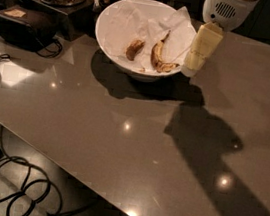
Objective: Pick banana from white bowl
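The banana (158,56) is located inside the white bowl (102,30), to the right of centre, and is laid on the crumpled white paper (125,20) lining the bowl. Its long axis is oriented roughly from the far rim toward the near rim. The thin dark stem is pointed away, toward the far rim, and the opposite end is curved toward the right side of the view. The peel is dull yellow with heavy brown mottling. A short, stubby brown banana chunk (134,49) is positioned just beside it on the left, apart from it.

The bowl is round, deep and smooth-rimmed, and is supported on a glossy grey-brown desk (95,139) on which light spots are reflected.

The end effector (191,67), a cream-coloured tapered block below a white vented housing, is positioned at the right rim of the bowl, near the banana's curved end. Nothing is seen held in it. Whether it is spread or pressed together cannot be determined.
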Action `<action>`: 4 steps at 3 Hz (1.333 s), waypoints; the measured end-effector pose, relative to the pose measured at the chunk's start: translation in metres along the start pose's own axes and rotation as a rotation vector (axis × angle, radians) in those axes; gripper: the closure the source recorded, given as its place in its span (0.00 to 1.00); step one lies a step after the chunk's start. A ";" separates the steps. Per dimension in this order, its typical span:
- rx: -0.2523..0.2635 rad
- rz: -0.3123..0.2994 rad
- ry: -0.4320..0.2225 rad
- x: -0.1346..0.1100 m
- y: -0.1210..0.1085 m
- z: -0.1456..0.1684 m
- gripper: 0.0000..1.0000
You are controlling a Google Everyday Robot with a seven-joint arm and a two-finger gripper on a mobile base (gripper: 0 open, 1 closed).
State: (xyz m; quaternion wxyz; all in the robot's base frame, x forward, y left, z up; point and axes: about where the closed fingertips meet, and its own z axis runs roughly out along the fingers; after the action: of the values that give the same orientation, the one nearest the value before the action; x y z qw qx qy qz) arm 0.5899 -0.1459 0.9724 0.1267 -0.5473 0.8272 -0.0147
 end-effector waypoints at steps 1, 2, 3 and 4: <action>0.036 -0.002 -0.038 -0.010 -0.010 -0.005 0.00; 0.031 0.034 -0.068 -0.024 -0.013 -0.001 0.00; 0.005 0.012 -0.025 -0.071 -0.021 0.022 0.00; 0.025 0.013 -0.051 -0.077 -0.026 0.023 0.00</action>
State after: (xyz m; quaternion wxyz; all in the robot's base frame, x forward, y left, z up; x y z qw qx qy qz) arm 0.6475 -0.0834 0.9689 0.1547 -0.5406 0.8269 -0.0104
